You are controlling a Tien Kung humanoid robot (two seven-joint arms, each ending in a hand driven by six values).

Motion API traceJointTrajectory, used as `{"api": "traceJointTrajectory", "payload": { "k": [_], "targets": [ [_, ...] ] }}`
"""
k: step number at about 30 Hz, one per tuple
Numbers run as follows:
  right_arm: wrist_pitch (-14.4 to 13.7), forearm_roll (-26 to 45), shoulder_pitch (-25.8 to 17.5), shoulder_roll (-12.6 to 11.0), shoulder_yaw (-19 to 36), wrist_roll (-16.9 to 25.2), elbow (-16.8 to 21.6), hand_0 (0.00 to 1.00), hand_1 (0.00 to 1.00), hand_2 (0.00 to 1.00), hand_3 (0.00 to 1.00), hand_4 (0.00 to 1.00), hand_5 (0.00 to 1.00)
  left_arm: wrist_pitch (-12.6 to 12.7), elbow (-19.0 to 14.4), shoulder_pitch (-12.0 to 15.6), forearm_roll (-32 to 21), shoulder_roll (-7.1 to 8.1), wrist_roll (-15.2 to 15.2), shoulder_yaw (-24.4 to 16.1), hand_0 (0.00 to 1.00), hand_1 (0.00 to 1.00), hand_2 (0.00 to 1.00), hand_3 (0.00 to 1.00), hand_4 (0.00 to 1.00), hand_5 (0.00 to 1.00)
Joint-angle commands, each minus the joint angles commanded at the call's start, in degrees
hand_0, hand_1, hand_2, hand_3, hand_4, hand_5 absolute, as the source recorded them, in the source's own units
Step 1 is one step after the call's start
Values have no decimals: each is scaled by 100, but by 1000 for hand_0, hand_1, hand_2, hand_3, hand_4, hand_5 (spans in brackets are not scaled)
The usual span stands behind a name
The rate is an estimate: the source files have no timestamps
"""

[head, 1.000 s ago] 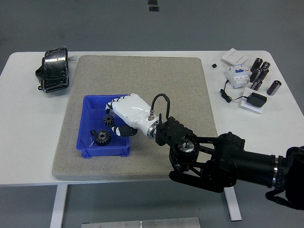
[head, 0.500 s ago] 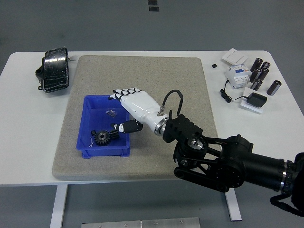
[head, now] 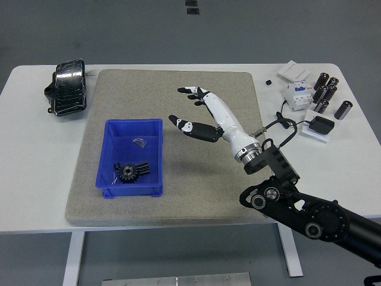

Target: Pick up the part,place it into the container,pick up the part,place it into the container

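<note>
Right robot hand (head: 199,113) raised over the grey mat (head: 178,89), fingers spread and empty, thumb pointing toward the blue container (head: 152,125). White palm and forearm angled up from the black arm (head: 309,214) entering at the tabletop's near right corner. Well apart from the container, to its right.

Blue container set on the mat's left half, toward the near edge. Inside it, two black gears (head: 132,171) lying side by side, touching, near the bin's front wall. Small bit of wire or clip (head: 139,141) in the bin's back part; too small to tell more.

Black taped bundle (head: 67,87) at the tabletop's far left corner, off the mat. At the far right corner: white circuit breaker (head: 296,94), cluster of dark cylinders (head: 326,90), white boxes (head: 294,71), black adapter with cord (head: 322,126).
</note>
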Motion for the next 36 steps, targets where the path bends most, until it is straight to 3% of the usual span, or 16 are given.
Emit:
{"api": "traceJointTrajectory", "payload": {
  "k": [4, 12, 18, 24, 36],
  "targets": [
    [89, 525, -355, -250, 437, 351, 9, 650, 720, 763, 724, 768, 412, 6, 7, -8, -1, 15, -5, 2, 691, 678, 661, 580, 729, 251],
    [251, 870, -906, -517, 1101, 553, -75, 656, 725, 763, 732, 772, 411, 8, 21, -128, -30, 65, -32, 56, 691, 678, 661, 608, 728, 252],
    [289, 666, -1183, -485, 1634, 553, -132, 659, 722, 763, 730, 774, 419, 8, 22, -162, -86, 166, -37, 102, 691, 678, 661, 612, 728, 253],
    [327, 474, -1268, -456, 1735, 539, -218, 659, 718, 761, 729, 775, 431, 21, 22, -117, -206, 293, -43, 168, 691, 678, 662, 606, 729, 254],
    [396, 300, -1446, -369, 2017, 526, -213, 658, 707, 755, 724, 775, 436, 55, 23, -38, -563, 340, -115, 388, 691, 679, 662, 604, 729, 253]
  ]
}}
